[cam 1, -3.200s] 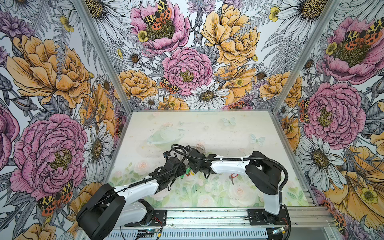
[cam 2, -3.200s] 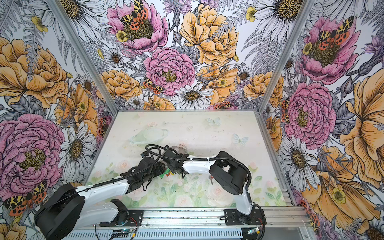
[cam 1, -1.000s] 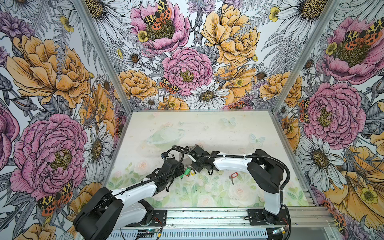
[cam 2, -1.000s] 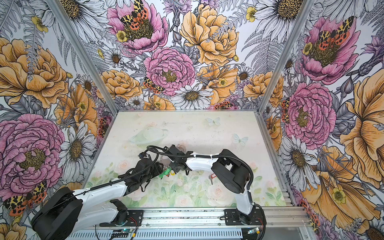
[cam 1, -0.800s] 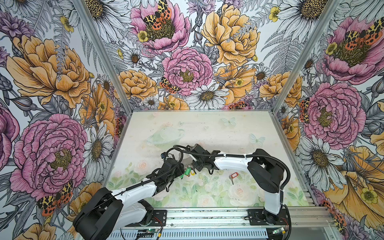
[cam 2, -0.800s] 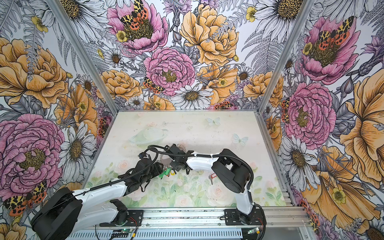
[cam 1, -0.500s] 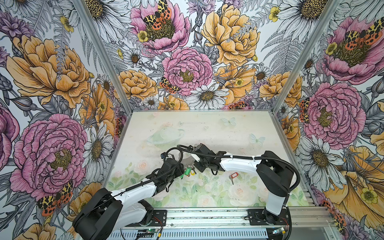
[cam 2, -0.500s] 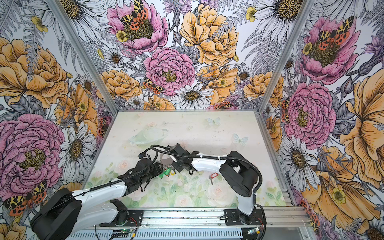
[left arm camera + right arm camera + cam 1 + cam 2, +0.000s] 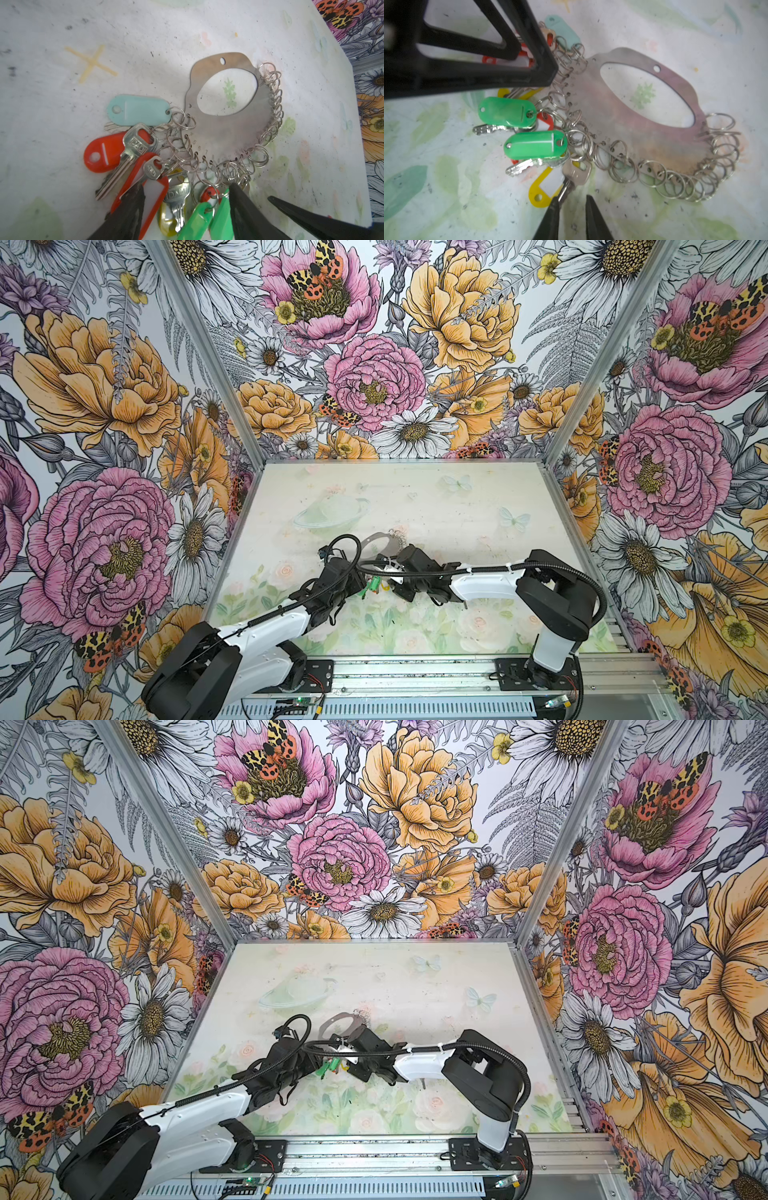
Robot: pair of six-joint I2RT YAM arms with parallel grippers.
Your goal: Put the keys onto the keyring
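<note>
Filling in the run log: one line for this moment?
left gripper open over keys | right gripper narrowly open at yellow-tagged key | keyring flat on table

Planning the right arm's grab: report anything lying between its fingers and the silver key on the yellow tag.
Nothing visible does. In the right wrist view the blade of the silver key reaches one of the parted right fingers. The yellow tag lies beside the blade, the green tags farther off.
</note>
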